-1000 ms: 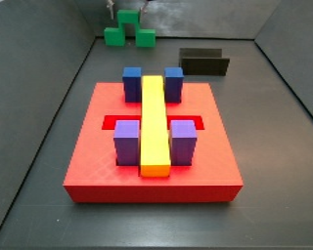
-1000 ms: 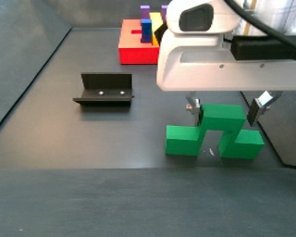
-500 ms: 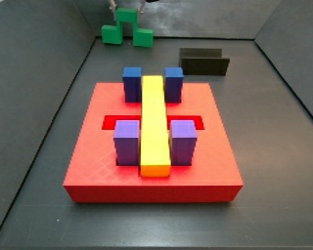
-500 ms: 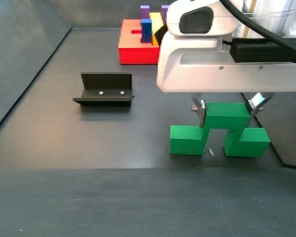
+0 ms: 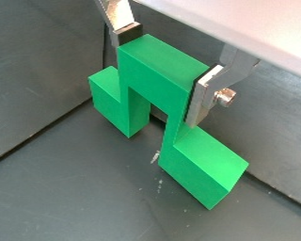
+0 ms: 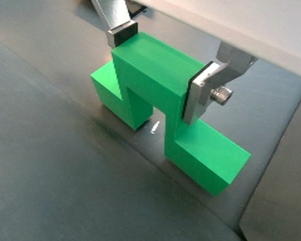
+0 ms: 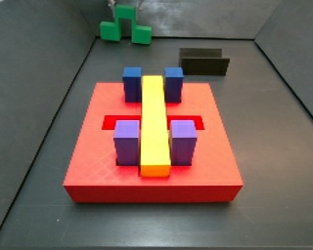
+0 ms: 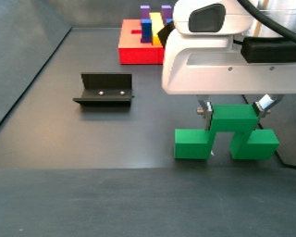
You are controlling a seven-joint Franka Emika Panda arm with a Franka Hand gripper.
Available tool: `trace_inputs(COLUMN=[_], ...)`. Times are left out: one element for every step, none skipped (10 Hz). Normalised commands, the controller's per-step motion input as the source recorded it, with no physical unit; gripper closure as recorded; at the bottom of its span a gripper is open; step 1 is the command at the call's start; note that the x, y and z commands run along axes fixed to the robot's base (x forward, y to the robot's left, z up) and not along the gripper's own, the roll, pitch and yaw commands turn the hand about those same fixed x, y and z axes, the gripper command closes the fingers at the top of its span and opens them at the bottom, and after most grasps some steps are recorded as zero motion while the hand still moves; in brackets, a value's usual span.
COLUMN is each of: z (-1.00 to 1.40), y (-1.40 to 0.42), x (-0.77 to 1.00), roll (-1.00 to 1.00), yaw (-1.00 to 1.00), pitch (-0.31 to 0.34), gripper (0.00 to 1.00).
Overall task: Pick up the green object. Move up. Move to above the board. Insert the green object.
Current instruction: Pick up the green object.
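Observation:
The green object [image 8: 231, 132] is an arch with two square feet. It shows in both wrist views [image 5: 160, 80] [image 6: 160, 80] and small at the far end in a side view [image 7: 125, 26]. My gripper [image 8: 232, 108] is shut on its top bar, with the silver fingers [image 5: 205, 97] [image 6: 206, 89] pressed on both sides. Its feet hang at or just above the dark floor; I cannot tell which. The red board [image 7: 101, 166] [image 8: 130, 52] stands apart from it, carrying blue and purple blocks and a long yellow bar [image 7: 154, 122].
The fixture [image 7: 203, 62] [image 8: 104, 90] stands on the floor between the board and the green object, to one side. Grey walls enclose the floor. Open recesses in the board [image 7: 117, 122] lie either side of the yellow bar.
The gripper and the green object have shifted together, away from the board; in one side view they moved up the picture, in the other right and down. The jaws closed.

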Motion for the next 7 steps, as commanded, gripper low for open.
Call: trace_inputs(z=[0.0, 0.0, 0.0, 0.0, 0.0, 0.0, 0.0], y=[0.0, 0.0, 0.0, 0.0, 0.0, 0.0, 0.0], x=[0.0, 0.0, 0.0, 0.0, 0.0, 0.0, 0.0], roll=[0.0, 0.0, 0.0, 0.0, 0.0, 0.0, 0.0], yaw=[0.0, 0.0, 0.0, 0.0, 0.0, 0.0, 0.0], pitch=[0.0, 0.0, 0.0, 0.0, 0.0, 0.0, 0.0], gripper=[1.0, 1.0, 1.0, 1.0, 1.0, 1.0, 1.0])
